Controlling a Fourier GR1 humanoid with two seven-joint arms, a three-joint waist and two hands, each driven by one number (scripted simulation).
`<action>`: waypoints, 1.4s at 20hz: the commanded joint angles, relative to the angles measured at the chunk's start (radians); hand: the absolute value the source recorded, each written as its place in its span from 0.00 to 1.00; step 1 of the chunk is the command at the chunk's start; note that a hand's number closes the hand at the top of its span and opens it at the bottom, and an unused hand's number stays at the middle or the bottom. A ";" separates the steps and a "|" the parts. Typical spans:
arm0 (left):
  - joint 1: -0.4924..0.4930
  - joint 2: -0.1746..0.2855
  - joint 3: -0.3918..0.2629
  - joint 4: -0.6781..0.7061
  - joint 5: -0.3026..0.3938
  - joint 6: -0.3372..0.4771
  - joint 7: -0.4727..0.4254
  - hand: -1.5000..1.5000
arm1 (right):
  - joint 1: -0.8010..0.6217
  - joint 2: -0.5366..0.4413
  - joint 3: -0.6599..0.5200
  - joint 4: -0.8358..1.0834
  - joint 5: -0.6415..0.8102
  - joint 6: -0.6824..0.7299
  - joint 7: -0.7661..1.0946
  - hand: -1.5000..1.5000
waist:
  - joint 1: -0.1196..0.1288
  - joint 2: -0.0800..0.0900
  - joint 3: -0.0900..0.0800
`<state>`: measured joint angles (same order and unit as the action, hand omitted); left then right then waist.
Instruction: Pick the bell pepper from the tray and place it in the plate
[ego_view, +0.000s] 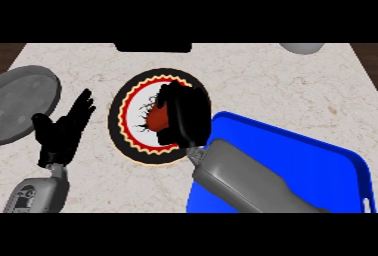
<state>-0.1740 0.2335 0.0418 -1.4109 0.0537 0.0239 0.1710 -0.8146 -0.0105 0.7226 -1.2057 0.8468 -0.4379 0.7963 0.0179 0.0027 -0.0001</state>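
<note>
On a pale marbled tabletop (266, 85), the bell pepper (158, 120) is gripped by the right hand (186, 112) over the plate (122, 102), beside the tray (303, 160); the left hand (65, 129) is held open.

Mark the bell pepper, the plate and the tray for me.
bell pepper (157, 120): head view, its visible red side.
plate (117, 116): head view, black left rim.
tray (317, 165): head view, bare blue floor.

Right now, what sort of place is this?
Most likely a kitchen counter: a pale marbled worktop carries a patterned plate and a blue tray, with a grey round dish at its left edge. The right hand holds a red bell pepper over the plate.
</note>
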 joint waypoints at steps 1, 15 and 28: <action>0.008 0.003 0.009 0.022 -0.006 -0.010 -0.026 0.50 | 0.019 -0.024 -0.023 0.062 -0.063 0.110 -0.100 1.00 | -0.011 0.000 0.000; 0.001 0.003 0.024 0.004 -0.003 -0.021 -0.012 0.50 | 0.016 0.010 -0.182 0.123 -0.337 -0.046 -0.590 0.00 | 0.009 0.000 0.001; -0.046 -0.002 0.044 0.037 -0.004 -0.010 0.014 0.50 | 0.103 0.010 -0.367 -0.174 -0.806 0.170 -0.524 0.00 | -0.018 -0.001 0.001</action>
<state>-0.1757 0.2239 0.0724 -1.3840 0.0472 0.0069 0.1529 -0.6952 -0.0003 0.4384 -1.3548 0.1711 -0.3719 0.2427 0.0033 -0.0002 0.0005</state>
